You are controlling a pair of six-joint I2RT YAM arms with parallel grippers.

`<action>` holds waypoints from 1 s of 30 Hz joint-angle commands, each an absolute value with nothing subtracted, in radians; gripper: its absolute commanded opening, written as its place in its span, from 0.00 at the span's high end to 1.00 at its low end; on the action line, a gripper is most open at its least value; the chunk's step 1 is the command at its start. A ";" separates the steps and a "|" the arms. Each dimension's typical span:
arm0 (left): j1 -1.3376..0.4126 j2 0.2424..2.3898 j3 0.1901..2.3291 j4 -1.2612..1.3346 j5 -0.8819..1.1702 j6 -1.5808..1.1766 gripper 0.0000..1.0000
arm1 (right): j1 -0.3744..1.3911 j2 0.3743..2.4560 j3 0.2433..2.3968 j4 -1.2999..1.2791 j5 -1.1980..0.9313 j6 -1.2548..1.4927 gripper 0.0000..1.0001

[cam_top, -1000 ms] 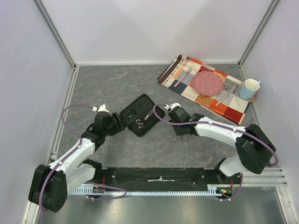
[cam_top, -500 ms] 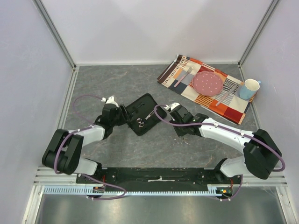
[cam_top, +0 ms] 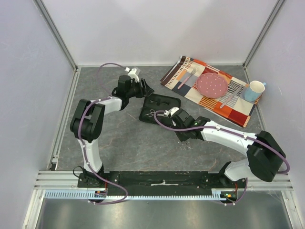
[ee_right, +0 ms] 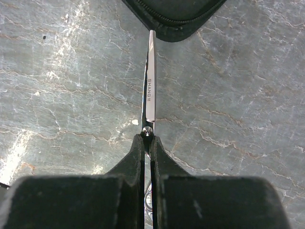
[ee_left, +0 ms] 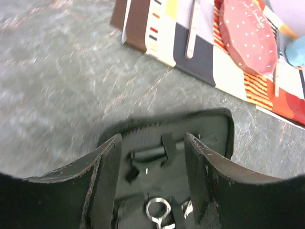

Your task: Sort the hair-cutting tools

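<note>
My right gripper [ee_right: 147, 138] is shut on one pair of slim silver scissors [ee_right: 150, 81], held low over the grey table. The closed blade points at the edge of the black fabric case [ee_right: 176, 12]. In the top view this gripper [cam_top: 166, 114] is at the case's near edge. My left gripper [ee_left: 152, 138] is open and empty above the case [ee_left: 205, 129]. A silver ring handle of a second pair of scissors [ee_left: 159, 210] lies on the case between its fingers. In the top view the left gripper [cam_top: 145, 89] is at the case's [cam_top: 167, 102] far-left corner. Small thin shapes [cam_top: 184, 142], the handles of the held scissors, show by the right forearm.
A colourful placemat [cam_top: 190, 90] at the far right carries a pink dotted plate [cam_top: 212, 85], a pale fork [cam_top: 187, 78] and a knife [cam_top: 231, 95]. A blue-and-white mug [cam_top: 254, 90] stands by it. White walls enclose the table.
My left arm has swung from the near left to the far side of the case. The case has shifted and turned toward the far right. My right gripper has kept hold of the scissors.
</note>
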State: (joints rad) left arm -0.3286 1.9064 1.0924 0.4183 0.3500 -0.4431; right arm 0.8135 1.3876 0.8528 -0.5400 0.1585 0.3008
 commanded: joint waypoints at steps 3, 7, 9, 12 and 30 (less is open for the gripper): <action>-0.327 2.040 1.305 0.339 0.500 -0.354 0.41 | 0.830 1.465 0.963 -0.561 0.207 0.244 1.00; -0.327 1.941 1.307 0.153 0.280 -0.373 0.41 | 0.831 1.505 1.043 -0.580 0.250 0.224 1.00; -0.327 1.884 1.284 0.027 0.160 -0.391 0.41 | 0.828 1.519 1.074 -0.580 0.262 0.215 1.00; -0.330 1.754 1.181 -0.052 0.069 -0.449 0.41 | 0.828 1.572 1.129 -0.590 0.267 0.180 1.00; -0.491 1.254 0.692 -0.060 0.066 -0.664 0.43 | 0.804 1.758 1.316 -0.779 0.325 -0.054 1.00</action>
State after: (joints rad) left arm -0.4850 1.3483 0.7231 -0.0643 0.0727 -0.6098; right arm 0.8043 1.7752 1.2907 -0.7425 0.3111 0.0212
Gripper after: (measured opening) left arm 0.570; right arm 0.022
